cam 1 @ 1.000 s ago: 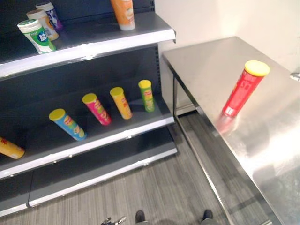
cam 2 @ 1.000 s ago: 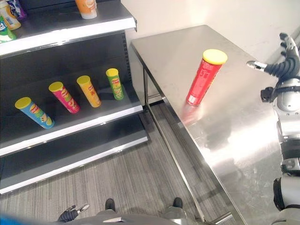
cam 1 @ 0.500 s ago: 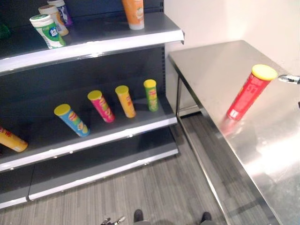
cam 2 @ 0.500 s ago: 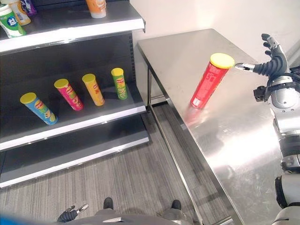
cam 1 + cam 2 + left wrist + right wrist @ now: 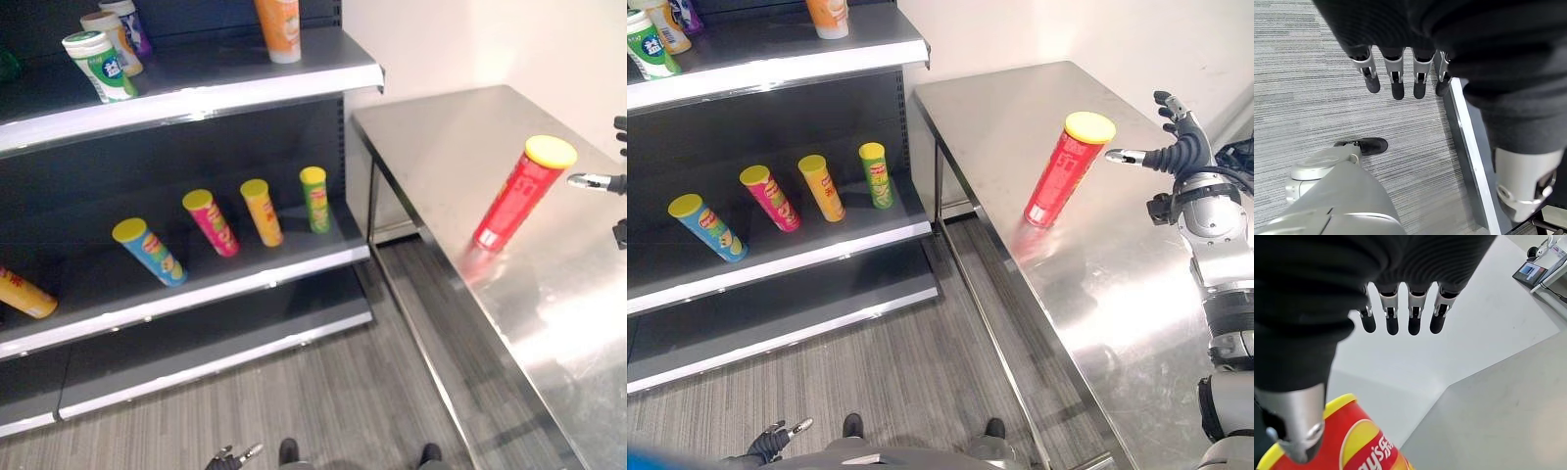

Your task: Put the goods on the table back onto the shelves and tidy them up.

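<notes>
This is looking like a small shop, or a mock one. To the left of the right hand, dark retail shelves are carrying snack tubes and bottles in rows. A steel table is standing under the hand, beside the shelves, on grey striped carpet.
</notes>
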Motion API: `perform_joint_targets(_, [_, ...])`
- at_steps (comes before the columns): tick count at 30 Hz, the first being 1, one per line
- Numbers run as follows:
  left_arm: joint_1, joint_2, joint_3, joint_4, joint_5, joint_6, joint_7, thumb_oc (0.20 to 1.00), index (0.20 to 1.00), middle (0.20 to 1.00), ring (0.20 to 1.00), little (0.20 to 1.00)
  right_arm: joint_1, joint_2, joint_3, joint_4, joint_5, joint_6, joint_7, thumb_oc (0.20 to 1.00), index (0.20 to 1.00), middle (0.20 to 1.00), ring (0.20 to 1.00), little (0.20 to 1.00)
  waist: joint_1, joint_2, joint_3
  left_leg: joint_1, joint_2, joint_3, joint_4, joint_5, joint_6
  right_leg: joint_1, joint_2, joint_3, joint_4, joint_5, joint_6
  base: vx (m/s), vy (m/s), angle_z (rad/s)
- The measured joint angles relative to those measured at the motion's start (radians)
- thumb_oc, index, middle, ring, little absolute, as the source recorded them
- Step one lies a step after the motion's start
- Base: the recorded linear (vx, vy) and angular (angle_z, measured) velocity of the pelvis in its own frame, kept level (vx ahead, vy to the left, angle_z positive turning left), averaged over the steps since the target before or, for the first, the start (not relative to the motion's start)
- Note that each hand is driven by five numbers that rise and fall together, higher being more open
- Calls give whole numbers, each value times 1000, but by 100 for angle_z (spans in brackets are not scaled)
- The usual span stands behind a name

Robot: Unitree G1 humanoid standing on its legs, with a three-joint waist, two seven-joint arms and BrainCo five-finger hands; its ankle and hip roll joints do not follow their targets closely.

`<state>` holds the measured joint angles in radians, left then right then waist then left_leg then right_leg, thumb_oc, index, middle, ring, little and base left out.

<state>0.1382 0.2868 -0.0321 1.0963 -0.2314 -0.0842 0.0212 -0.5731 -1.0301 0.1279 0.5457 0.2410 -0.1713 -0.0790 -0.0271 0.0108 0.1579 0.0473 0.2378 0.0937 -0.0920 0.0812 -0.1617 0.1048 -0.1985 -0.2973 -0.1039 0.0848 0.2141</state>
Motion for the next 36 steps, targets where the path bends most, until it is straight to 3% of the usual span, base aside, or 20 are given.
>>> perform_joint_targets(36, [-8, 0, 0, 10, 0, 1, -6, 1000, 1000, 1000, 1000, 1000, -64, 0, 98, 4, -8, 24, 43, 1000, 1000, 1000, 1000, 1000, 2, 5, -3, -11, 0, -24, 0, 5, 2, 4, 1, -21, 0, -2, -2, 0, -1, 1])
